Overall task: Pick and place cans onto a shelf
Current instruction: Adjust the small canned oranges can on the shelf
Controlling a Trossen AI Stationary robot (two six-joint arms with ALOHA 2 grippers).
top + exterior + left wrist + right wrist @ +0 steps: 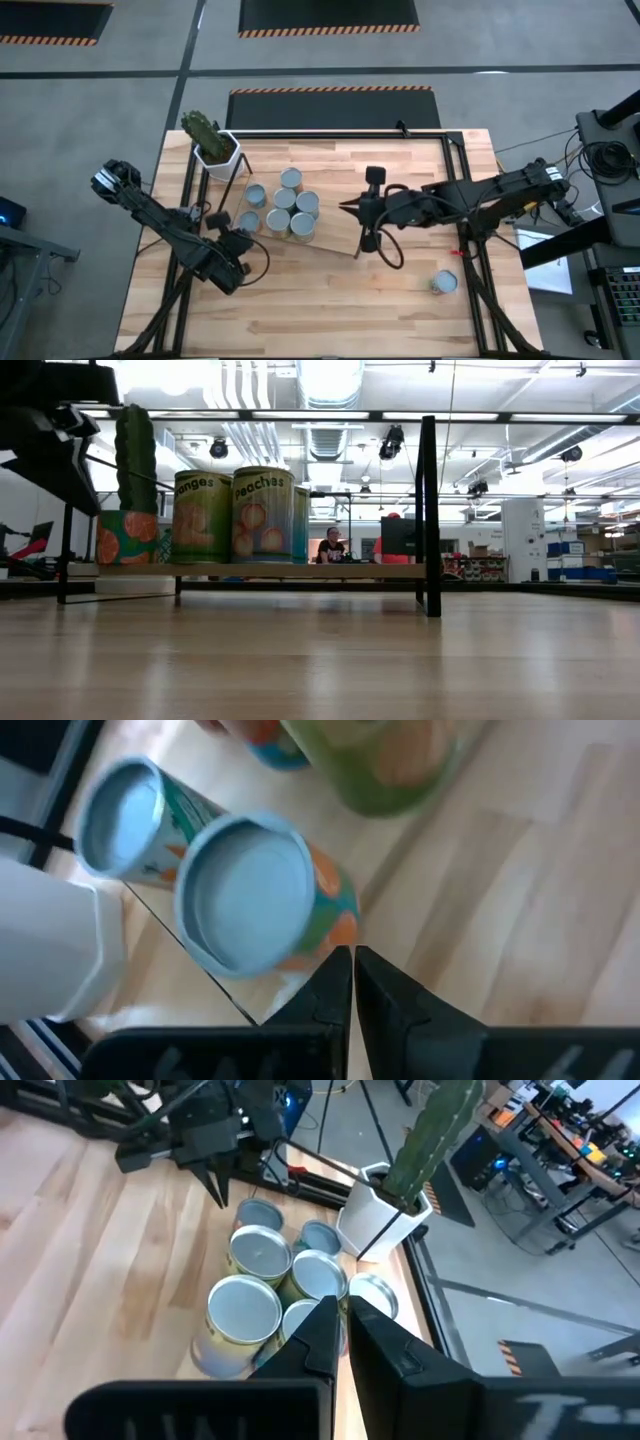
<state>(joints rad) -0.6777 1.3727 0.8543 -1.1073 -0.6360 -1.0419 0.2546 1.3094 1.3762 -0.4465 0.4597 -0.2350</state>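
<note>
High view shows the table (330, 300), with the shelf (330, 205) near its far edge. Seven cans (284, 208) cluster on the shelf's plant-pot (218, 152) end; an eighth can (444, 283) lies off the shelf, toward the right. Both the left gripper (214, 219) and the right gripper (345, 207), flanking that cluster, have fingers pressed together, empty.

Low view: shelf (300, 571) left end in view below a dark arm part at 10 o'clock; rear cans (262, 515) hidden behind the front two, count unreadable there. Left wrist view: nearest can top (245, 892) blurred, another can cropped at 12 o'clock. Right wrist view: right gripper (340, 1342) fingers cover part of the can cluster; cactus (432, 1135) top cropped. High view: lone can (444, 283) label too small to read
</note>
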